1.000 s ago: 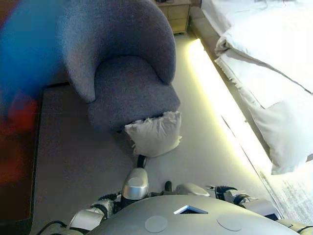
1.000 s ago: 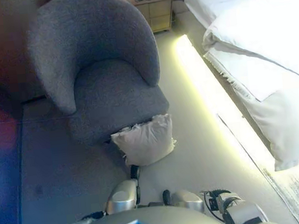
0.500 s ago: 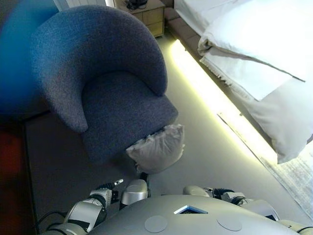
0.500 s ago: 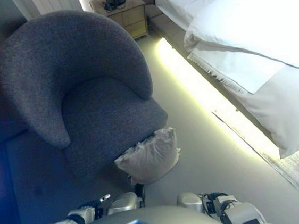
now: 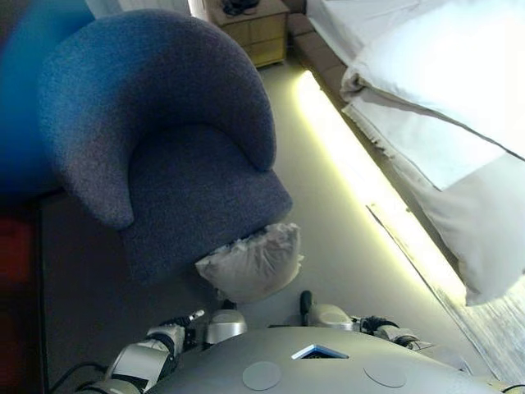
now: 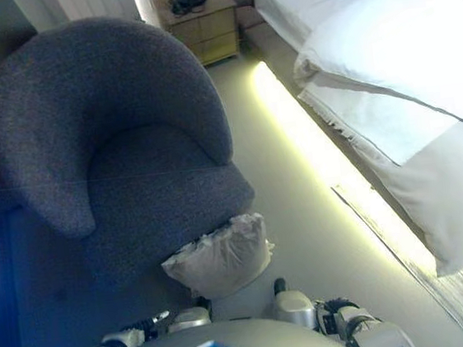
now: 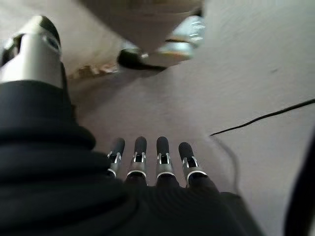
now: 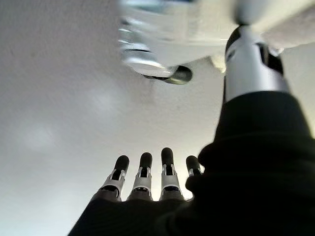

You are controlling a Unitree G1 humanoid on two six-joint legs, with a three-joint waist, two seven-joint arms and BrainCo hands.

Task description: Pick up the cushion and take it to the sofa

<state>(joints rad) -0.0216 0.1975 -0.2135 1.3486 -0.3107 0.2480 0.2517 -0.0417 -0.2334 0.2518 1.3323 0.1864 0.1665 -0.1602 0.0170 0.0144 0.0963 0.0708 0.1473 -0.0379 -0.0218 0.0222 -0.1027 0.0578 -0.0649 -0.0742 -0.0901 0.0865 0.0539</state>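
Note:
A pale, crumpled cushion point(image 5: 250, 263) lies on the floor, leaning against the front of the grey-blue tub armchair point(image 5: 189, 180). It also shows in the right eye view point(image 6: 219, 256). My left hand point(image 7: 140, 152) hangs low over the carpet with straight fingers and holds nothing. My right hand point(image 8: 143, 173) also hangs low with straight fingers and is empty. Both hands are apart from the cushion, which lies just ahead of me between the two arms.
A bed with a white duvet point(image 5: 443, 98) runs along the right, with a lit strip point(image 5: 361, 180) at its base. A wooden nightstand point(image 5: 254, 29) stands at the back. A pale rug point(image 5: 500, 345) lies at the lower right. Open carpet runs between armchair and bed.
The whole picture has shifted, so the camera has moved. The cushion stays against the armchair. My left forearm has stayed in view at the lower left.

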